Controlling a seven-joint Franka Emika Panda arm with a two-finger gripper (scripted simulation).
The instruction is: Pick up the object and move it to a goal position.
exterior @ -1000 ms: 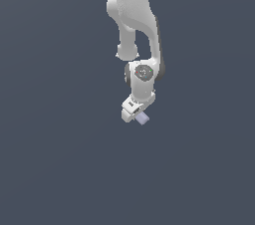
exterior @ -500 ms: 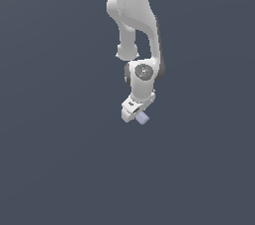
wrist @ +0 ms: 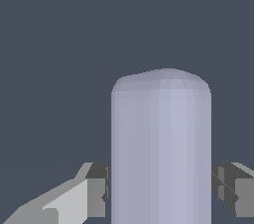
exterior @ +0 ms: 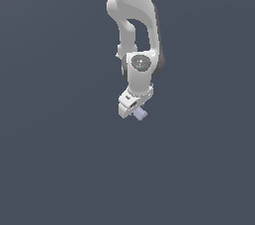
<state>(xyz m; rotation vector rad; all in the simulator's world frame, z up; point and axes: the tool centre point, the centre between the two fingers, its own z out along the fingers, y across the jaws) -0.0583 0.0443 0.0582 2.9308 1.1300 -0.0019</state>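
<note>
Arm bent downward, one block held in the pincer

The single white arm (exterior: 133, 30) reaches down, with its gripper (exterior: 133, 110) tilted and clenched on the one pale lavender block (wrist: 161, 148), whose end sticks out between both fingers (wrist: 96, 191).

Exterior view: arm (exterior: 132, 15) cut off by top edge, base partly visible behind it. Gripper (exterior: 133, 109) tiny here, fingers not separable, mostly hidden behind its own white body. Object (exterior: 141, 114) just small lavender nub poking out, most of it covered by gripper.

Wrist view: object (wrist: 161, 148) runs off bottom edge, lower end not seen. Fingers (wrist: 96, 188) cropped by bottom edge, inner faces hidden behind object, so actual contact hard to confirm.
</note>
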